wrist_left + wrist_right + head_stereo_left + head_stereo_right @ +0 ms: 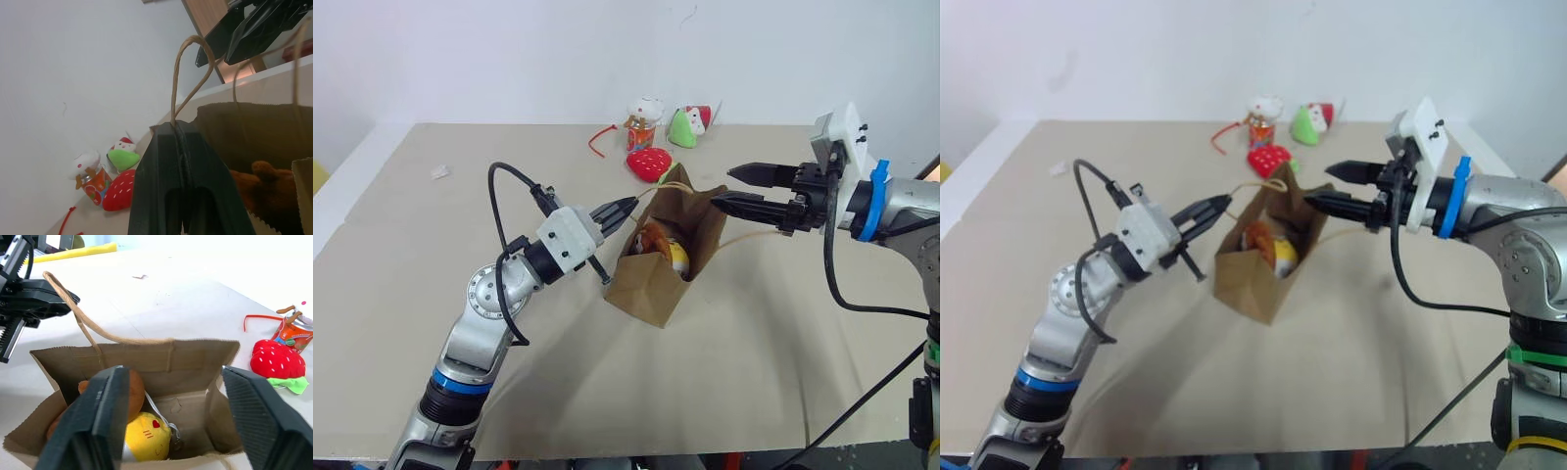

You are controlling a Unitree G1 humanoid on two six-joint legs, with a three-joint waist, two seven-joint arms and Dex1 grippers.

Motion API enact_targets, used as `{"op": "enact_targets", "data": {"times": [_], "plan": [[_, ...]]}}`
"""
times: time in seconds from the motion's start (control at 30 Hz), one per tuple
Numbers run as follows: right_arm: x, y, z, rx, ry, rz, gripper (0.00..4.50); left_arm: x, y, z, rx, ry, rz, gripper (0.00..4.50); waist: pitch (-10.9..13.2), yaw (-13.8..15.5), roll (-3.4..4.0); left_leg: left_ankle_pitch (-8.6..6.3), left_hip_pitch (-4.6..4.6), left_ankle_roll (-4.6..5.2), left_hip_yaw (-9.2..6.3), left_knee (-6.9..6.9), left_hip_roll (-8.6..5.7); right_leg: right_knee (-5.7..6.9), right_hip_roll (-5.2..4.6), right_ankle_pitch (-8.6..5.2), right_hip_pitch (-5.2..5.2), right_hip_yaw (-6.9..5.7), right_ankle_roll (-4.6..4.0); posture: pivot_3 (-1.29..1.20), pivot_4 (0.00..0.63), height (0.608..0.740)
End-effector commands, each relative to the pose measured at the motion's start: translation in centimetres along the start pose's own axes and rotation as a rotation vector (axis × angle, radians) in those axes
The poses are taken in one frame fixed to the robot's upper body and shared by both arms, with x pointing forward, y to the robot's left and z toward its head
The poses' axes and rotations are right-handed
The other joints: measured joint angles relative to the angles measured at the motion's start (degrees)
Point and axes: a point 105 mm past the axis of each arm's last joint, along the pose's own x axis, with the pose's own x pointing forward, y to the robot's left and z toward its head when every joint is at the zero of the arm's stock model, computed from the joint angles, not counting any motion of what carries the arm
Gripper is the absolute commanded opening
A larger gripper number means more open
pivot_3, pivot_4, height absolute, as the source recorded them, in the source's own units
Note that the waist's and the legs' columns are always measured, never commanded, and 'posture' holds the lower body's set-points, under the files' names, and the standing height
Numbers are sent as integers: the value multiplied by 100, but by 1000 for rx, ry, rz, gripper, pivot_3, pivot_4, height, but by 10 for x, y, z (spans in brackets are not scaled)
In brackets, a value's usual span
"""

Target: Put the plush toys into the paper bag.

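**Operator:** I have the paper bag (661,269) standing on the table (401,294), mouth up and leaning a little. Both plush toys sit inside it: the brown-orange monkey (128,390) against one wall, the round white-and-yellow ball toy (145,436) just beside it at the bottom.

**Observer:** What are your grippers doing?

**Operator:** My left gripper (182,147) is pinched closed on one tan cord handle (188,73), holding that side of the bag up. My right gripper (736,188) hangs over the bag's mouth with its fingers spread wide and nothing between them.

**Observer:** How do you expect the bag to behave?

**Operator:** Light and flimsy, I judge. Kraft paper creases easily and holds no shape under a squeeze, so I'd avoid clamping the walls. The twisted cord is the sensible place to hold: thin, rough enough not to slip, anchored at the rim. The toys are soft and weigh little, so they should not tip it, though a tug on one handle alone could.

**Observer:** Anything nearby to mind?

**Operator:** A red strawberry plush (650,164), a green-and-white plush (686,124) and a small white-topped figure (643,119) sit at the far edge, the strawberry right beside the bag.
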Motion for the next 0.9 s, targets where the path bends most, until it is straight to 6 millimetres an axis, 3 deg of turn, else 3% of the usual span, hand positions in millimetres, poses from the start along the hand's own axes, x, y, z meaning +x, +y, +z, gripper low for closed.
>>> {"op": "enact_targets", "data": {"times": [0.03, 0.07, 0.13, 0.23, 0.4, 0.5, 0.63, 0.67, 0.7, 0.73, 0.8, 0.9], "plan": [[-17, -12, 41, -55, -169, -79, 4500, 1, 3, 14, 11, -52, -2, 1268, 0, -8, 0, 0, 1, 0, 1, 0, 1, 0, 1, 1, -2, 2, 0, 0, 150, 740], [-21, -6, 43, -41, -165, -42, 4500, 0, 3, 14, 5, -54, -6, 1859, 0, -6, 0, 0, 1, 0, -1, -1, 2, 1, 2, 1, -1, 0, 0, 0, 150, 740], [-27, 8, 40, -30, -123, 39, 4500, -1, 3, 14, -5, -57, -13, 2200, 0, -3, 0, 0, 1, 0, -4, -1, 3, 1, 3, 0, 0, -2, -2, 0, 150, 740], [-33, 25, 37, -2, -76, 133, 4500, -4, 5, 17, -21, -72, -21, 3189, 0, 24, 1, -1, -1, 0, -5, -4, 2, -1, 2, -3, 0, -2, -5, 0, 150, 740], [-39, 51, 26, 46, 4, 285, 4500, -19, 4, 25, -102, -98, -64, 3189, 0, 23, 1, -1, 1, 1, -4, -3, 3, 0, 1, -2, 0, -3, -2, 0, 150, 740], [-39, 67, 14, 102, 60, 371, 3941, -32, -6, 25, -161, -79, -139, 3243, -1, 17, 2, -1, 5, 1, -2, -3, 7, 0, 1, -2, 0, -2, -4, 0, 150, 740], [-32, 85, -14, 144, 156, 429, 2281, -53, -12, 20, -225, -6, -204, 3243, -1, 25, 1, 0, 8, 1, -6, -1, 14, 0, 1, -9, 6, -12, -16, 0, 150, 740], [-30, 88, -22, 143, 178, 431, 1499, -58, -10, 18, -238, 17, -197, 3243, -1, 26, 1, 0, 8, 1, -3, -1, 12, 1, 0, -15, 4, -12, -26, 0, 150, 740], [-28, 89, -27, 148, 186, 426, 1268, -63, -7, 14, -255, 44, -183, 3243, -1, 28, 1, 0, 8, 2, -1, 0, 11, 0, 0, -17, 4, -11, -31, 0, 150, 740], [-26, 89, -34, 153, 199, 419, 697, -68, -1, 9, -260, 71, -157, 3243, -1, 28, 1, 1, 7, 2, 2, 3, 10, 0, -2, -18, 4, -11, -31, 0, 150, 740], [-24, 89, -46, 152, 224, 410, 202, -72, 11, -7, -240, 140, -99, 3243, -1, 23, 1, 1, 8, 2, 4, 6, 12, -1, -6, -18, 4, -14, -31, 0, 150, 740], [-20, 85, -66, 96, 278, 377, 63, -66, 1, -14, -234, 156, -161, 3243, -1, 35, 0, 1, 8, 3, 2, 9, 10, -1, -8, -18, 6, -19, -32, 0, 150, 740]]}}
